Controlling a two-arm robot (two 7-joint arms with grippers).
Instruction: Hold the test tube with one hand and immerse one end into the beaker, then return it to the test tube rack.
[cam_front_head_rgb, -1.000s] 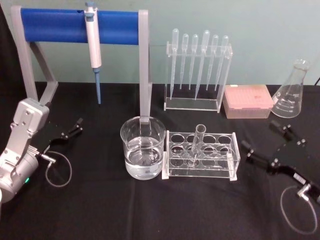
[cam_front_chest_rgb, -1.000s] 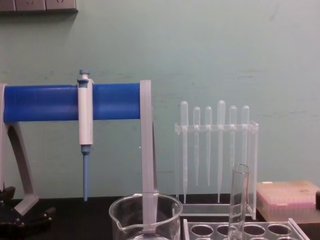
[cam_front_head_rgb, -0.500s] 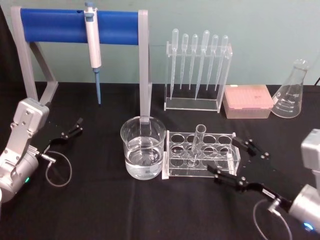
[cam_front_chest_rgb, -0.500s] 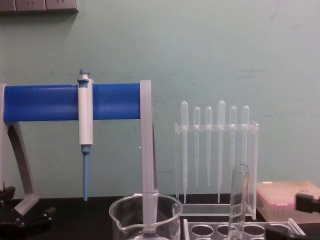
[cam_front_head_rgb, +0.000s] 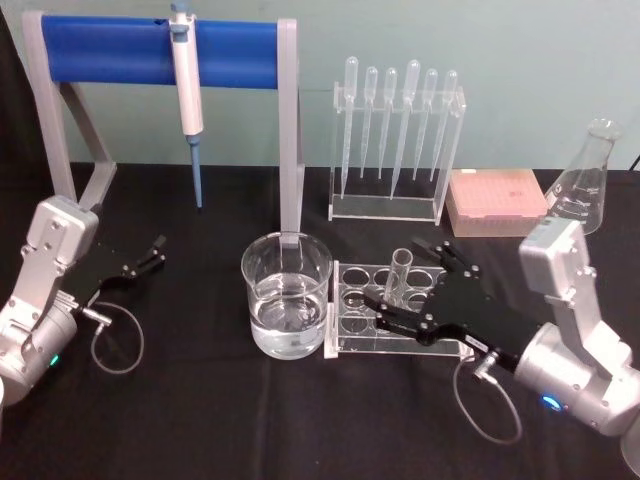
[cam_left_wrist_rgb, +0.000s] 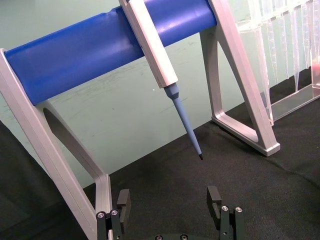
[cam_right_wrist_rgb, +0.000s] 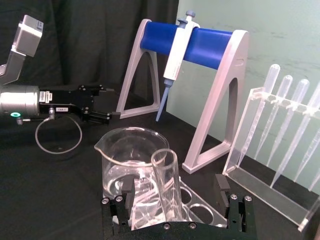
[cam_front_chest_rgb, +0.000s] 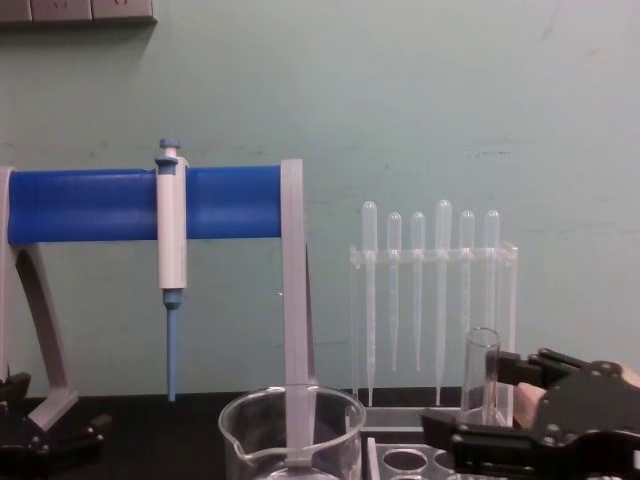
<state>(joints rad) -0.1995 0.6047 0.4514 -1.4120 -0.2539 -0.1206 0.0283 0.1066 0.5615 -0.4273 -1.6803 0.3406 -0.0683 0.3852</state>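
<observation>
Right wrist view settles what the head view leaves unclear: my right gripper (cam_right_wrist_rgb: 174, 182) has its jaws wide apart, with the test tube (cam_right_wrist_rgb: 165, 162) standing between them, unclamped. The tube leans in the rack (cam_front_head_rgb: 350, 342) at the middle of the table (cam_front_head_rgb: 200, 420), the beaker (cam_front_head_rgb: 286, 290) just beside the rack's left end. My right arm reaches in low from the front right corner. My left gripper (cam_front_head_rgb: 152, 252) sits near the left edge, jaws apart.
</observation>
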